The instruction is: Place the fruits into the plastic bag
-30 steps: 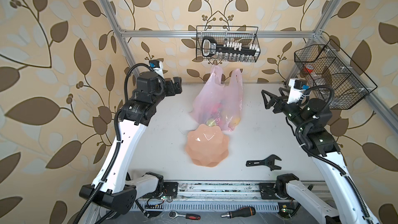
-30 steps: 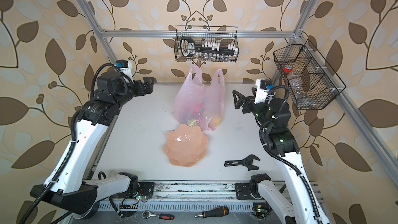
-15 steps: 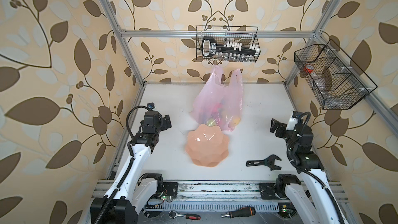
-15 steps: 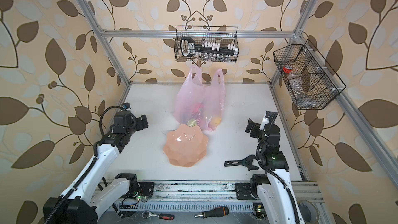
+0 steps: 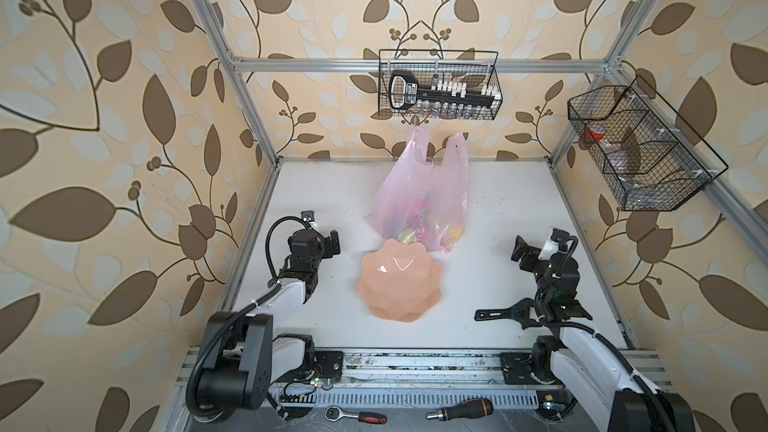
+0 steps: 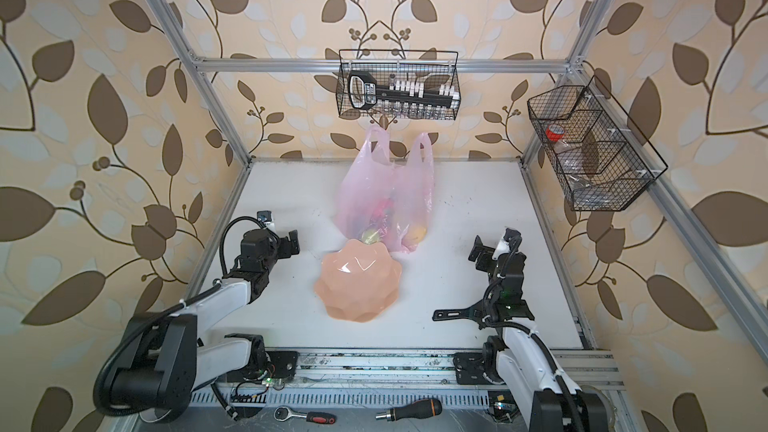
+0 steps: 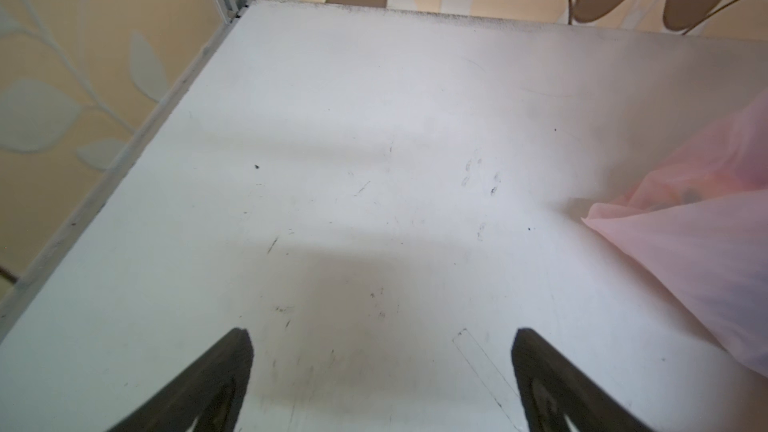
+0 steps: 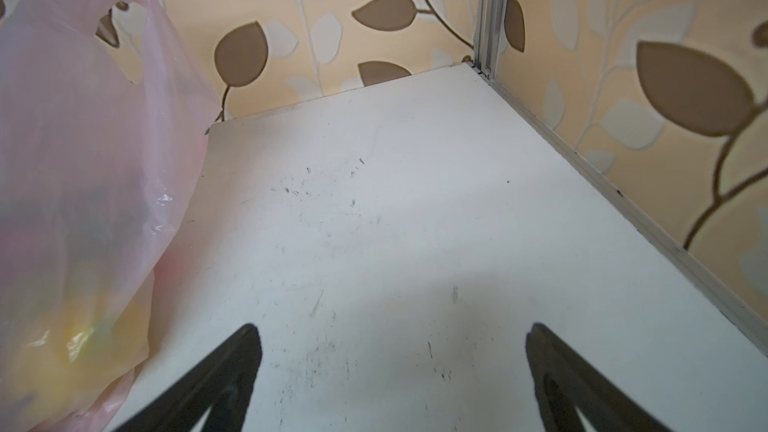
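While both arms are folded low toward the front of the white table (image 5: 316,201), the plastic bag (image 5: 419,197) is shown at the middle rear of the surface. Its two loop handles are raised against the back wall beneath a wire basket (image 5: 438,85). The fruits (image 5: 415,218) are seen through the translucent pink film as blurred patches gathered in the lower part of the bag. A yellow fruit (image 5: 455,233) is made out at its lower right corner and a pale green fruit (image 5: 406,235) at its lower edge; the others cannot be told apart. A peach-pink scalloped bowl (image 5: 399,280) is set just in front of the bag, its far rim meeting the bag's lower edge in both top views.

The left gripper (image 5: 332,243) is held left of the bowl, apart from it, with jaws spread wide and nothing grasped. In the left wrist view, bare table is framed between its fingers (image 7: 220,367), and a corner of the bag is seen to one side. The right gripper (image 5: 519,249) is held well to the right of the bag, its jaws likewise parted and unloaded; in the right wrist view the bag is seen beside its fingers (image 8: 224,367). A black wrench (image 5: 500,312) is laid on the table near the right arm. A ratchet (image 5: 353,413) and a screwdriver (image 5: 461,409) are laid on the front ledge.
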Robot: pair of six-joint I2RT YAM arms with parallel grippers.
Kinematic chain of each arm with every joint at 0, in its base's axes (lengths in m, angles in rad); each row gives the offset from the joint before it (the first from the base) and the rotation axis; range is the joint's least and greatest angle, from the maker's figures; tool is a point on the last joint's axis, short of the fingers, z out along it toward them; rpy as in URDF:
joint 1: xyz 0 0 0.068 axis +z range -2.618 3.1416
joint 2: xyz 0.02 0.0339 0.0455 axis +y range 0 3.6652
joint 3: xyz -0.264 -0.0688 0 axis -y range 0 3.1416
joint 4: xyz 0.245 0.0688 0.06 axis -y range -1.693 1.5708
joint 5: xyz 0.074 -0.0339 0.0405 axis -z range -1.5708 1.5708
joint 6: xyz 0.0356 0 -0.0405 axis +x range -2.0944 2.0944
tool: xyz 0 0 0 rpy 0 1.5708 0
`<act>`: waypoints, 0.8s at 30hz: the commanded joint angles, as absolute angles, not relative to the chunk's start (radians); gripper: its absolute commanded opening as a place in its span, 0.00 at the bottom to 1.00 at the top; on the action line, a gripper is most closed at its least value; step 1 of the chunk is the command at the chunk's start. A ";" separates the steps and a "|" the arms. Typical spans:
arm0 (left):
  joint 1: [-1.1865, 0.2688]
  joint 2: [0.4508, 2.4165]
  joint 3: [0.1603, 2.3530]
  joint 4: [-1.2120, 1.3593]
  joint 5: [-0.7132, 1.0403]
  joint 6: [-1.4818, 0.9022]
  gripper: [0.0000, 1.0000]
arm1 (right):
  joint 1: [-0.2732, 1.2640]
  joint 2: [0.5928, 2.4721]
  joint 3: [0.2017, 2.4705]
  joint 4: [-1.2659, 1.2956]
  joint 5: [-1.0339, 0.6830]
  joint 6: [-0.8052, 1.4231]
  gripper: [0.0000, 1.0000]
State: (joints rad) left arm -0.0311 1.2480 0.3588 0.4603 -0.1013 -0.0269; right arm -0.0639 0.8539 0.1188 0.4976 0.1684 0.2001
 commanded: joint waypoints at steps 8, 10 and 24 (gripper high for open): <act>-0.022 1.485 0.365 0.765 0.084 0.058 0.99 | -0.033 1.291 0.081 1.141 0.140 0.092 1.00; -0.022 1.492 0.366 0.768 0.084 0.058 0.99 | -0.003 1.364 0.130 1.162 0.156 0.062 1.00; -0.003 1.508 0.410 0.706 0.019 0.005 0.99 | 0.046 1.343 0.149 1.072 0.291 0.055 1.00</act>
State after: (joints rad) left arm -0.0113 1.5089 0.3840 0.6861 0.0334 0.0154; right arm 0.0414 1.3502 0.1345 1.0359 0.2592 0.0841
